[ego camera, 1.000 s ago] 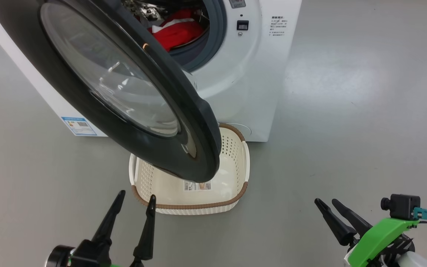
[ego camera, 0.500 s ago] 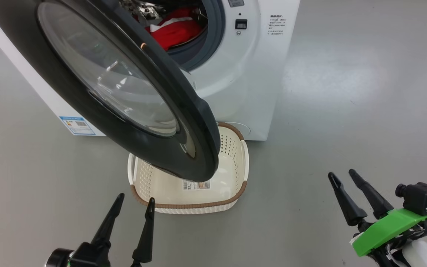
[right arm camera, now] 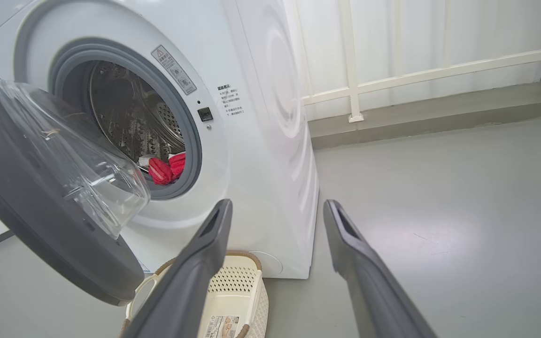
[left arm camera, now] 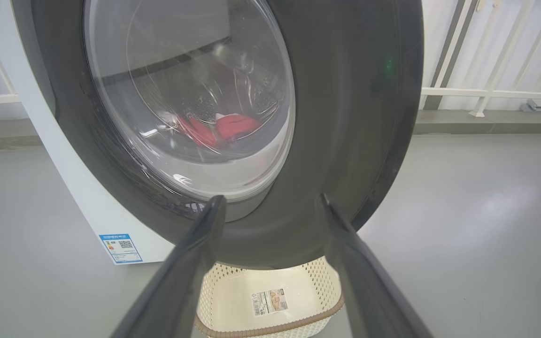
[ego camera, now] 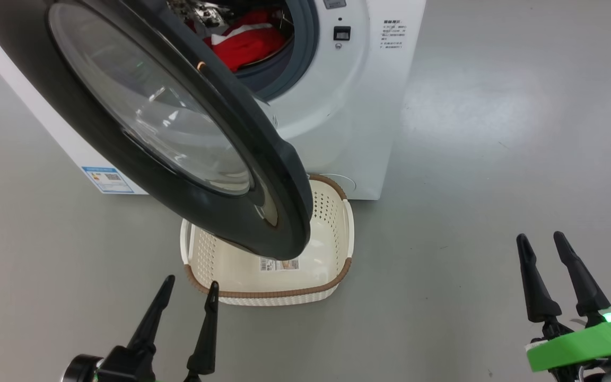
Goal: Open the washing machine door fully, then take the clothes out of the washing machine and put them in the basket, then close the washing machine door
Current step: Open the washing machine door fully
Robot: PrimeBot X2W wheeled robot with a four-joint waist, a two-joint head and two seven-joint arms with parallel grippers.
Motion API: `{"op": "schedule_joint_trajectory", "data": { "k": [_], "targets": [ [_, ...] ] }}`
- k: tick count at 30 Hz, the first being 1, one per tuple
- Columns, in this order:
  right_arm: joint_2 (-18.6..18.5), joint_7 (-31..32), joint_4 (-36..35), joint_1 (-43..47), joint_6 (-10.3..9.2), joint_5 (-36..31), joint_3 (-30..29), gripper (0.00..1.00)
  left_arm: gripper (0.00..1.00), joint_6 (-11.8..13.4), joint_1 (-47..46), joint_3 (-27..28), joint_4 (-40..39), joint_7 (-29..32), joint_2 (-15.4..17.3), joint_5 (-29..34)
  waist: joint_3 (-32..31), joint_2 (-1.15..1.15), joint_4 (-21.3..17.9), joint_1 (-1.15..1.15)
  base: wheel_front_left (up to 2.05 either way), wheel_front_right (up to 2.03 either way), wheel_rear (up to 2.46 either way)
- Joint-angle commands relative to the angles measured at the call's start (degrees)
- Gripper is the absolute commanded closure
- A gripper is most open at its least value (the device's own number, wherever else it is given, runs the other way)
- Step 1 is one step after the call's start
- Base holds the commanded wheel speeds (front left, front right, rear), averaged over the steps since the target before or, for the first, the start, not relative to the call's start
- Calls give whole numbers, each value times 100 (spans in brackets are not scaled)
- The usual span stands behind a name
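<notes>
The white washing machine (ego camera: 348, 116) (right arm camera: 270, 141) stands ahead with its black-rimmed door (ego camera: 167, 127) (left arm camera: 345, 117) (right arm camera: 40, 197) swung part way out over the basket (ego camera: 340, 233) (left arm camera: 270, 281) (right arm camera: 242, 286). Red clothes (ego camera: 252, 45) (right arm camera: 167, 169) lie in the steel drum and show through the door glass (left arm camera: 233, 129). The cream basket sits on the floor in front of the washer, holding nothing but its paper label. My left gripper (ego camera: 189, 284) is open, just short of the basket's near rim. Well to the basket's right, my right gripper (ego camera: 540, 239) hangs open above bare floor.
Grey floor (ego camera: 496, 159) spreads wide to the right of the washer. A white railing (right arm camera: 392, 70) and a low kerb run behind the machine. A blue label (ego camera: 105, 179) marks the washer's left side.
My right gripper has swung to the right, away from the basket. The head view has shifted slightly. The left gripper, door and basket have not moved.
</notes>
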Motion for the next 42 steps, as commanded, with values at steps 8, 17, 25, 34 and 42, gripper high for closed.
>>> {"op": "schedule_joint_trajectory", "data": {
  "k": [8,17,25,34,42],
  "targets": [
    [179,-48,-88,389,43,-465,-116,0,0,-7,-117,207,-163,-70,34,58,12,0,28,0,0,0,0],
    [233,-48,248,481,43,-693,-132,0,0,2,-110,197,-153,-70,34,50,3,0,37,0,0,0,0],
    [234,-48,201,438,43,-743,-151,0,0,-4,-97,203,-164,-70,34,56,-7,0,33,0,0,0,0],
    [262,-48,123,331,43,-687,-89,0,0,-5,-112,191,-152,-70,34,39,-9,0,65,0,0,0,0],
    [253,-48,-71,98,43,-385,108,98,0,7,-101,134,-137,-70,34,14,-43,0,149,0,0,0,0]
  ]
}}
